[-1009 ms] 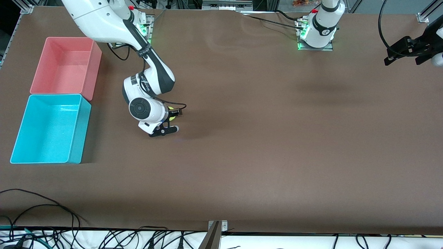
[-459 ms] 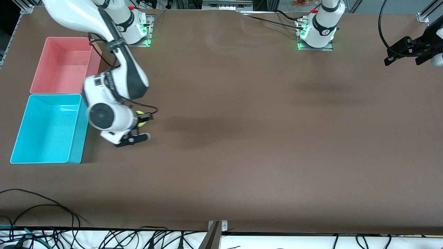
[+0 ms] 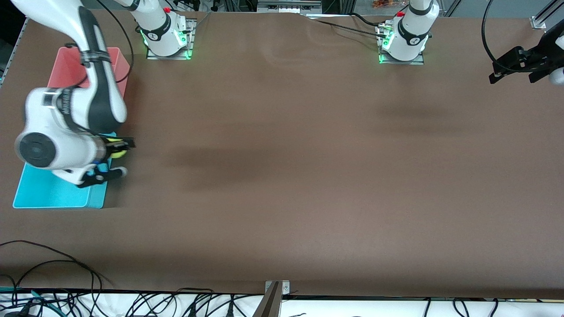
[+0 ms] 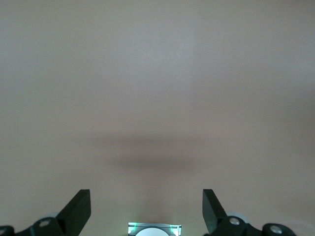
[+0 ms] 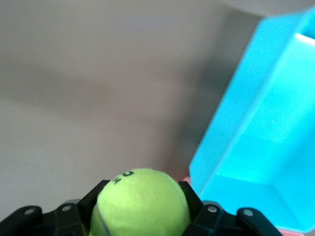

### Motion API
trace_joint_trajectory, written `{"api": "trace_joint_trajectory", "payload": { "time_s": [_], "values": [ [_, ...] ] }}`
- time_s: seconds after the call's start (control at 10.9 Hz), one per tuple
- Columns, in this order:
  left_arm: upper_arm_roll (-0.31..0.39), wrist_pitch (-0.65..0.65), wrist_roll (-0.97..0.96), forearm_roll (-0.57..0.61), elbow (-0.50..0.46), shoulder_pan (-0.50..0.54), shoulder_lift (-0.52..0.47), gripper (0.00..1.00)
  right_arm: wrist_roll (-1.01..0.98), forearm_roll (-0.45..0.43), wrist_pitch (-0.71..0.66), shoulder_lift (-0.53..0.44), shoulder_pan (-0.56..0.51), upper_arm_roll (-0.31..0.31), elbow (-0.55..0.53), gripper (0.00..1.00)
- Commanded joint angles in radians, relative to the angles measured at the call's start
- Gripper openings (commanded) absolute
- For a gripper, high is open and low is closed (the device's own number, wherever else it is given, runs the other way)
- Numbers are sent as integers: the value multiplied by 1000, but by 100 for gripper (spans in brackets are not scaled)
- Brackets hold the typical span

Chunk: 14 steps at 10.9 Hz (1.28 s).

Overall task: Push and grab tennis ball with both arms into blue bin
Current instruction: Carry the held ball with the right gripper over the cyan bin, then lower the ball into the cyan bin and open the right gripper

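Front view first: the right arm reaches from its base at the upper left of the frame down to the middle left, where its right claw point(image 3: 115, 159) hangs over the rim of the blue bin point(image 3: 53, 193) on the side toward the left arm's end of the desk point(image 3: 308, 176). The claw is clamped on the tennis ball point(image 3: 117, 149), of which only a yellow-green sliver shows between the black fingers. The arm's white wrist covers much of the blue bin. A pink bin point(image 3: 70, 66) sits just beside the blue bin, higher in the frame, partly hidden by the arm. At the upper right edge of the frame the left claw point(image 3: 513, 66) waits in the air over the desk's end, its fingers spread apart and holding nothing.

Left wrist view: the left claw point(image 4: 146, 211) shows two dark fingertips point(image 4: 78, 209) at the bottom of the frame, well apart, with bare desk point(image 4: 157, 73), a faint shadow and the edge of an arm's base between them.

Right wrist view: the tennis ball point(image 5: 142, 204) fills the lower middle of the frame, gripped on both sides by the right claw point(image 5: 142, 209), with dark printed letters on its top. The blue bin point(image 5: 236, 142) fills the right of the frame, its open inside in sight, and brown desk point(image 5: 88, 73) takes up the left.
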Motion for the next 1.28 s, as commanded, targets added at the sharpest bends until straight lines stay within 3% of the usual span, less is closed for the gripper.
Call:
{"api": "trace_joint_trajectory", "payload": {
  "time_s": [0.0, 0.18, 0.46, 0.64, 0.92, 1.19],
  "values": [
    [2, -17, -4, -2, 34, -3, 15, 100, -23, -16, 51, -195, 13, -84, -236, 20],
    [2, -17, -4, -4, 34, -3, 15, 100, -36, -42, 242, -295, 12, -143, -431, 20],
    [2, -17, -4, -4, 34, -3, 15, 100, -188, -59, 434, -301, 12, -268, -563, 20],
    [2, -17, -4, -4, 32, -3, 15, 100, -276, -51, 514, -269, 4, -316, -585, 20],
    [2, -17, -4, -4, 32, -3, 15, 100, -338, -33, 589, -197, -37, -316, -585, 19],
    [2, -17, -4, -4, 34, -3, 15, 100, -426, 68, 661, -119, -56, -316, -580, 20]
  ]
}}
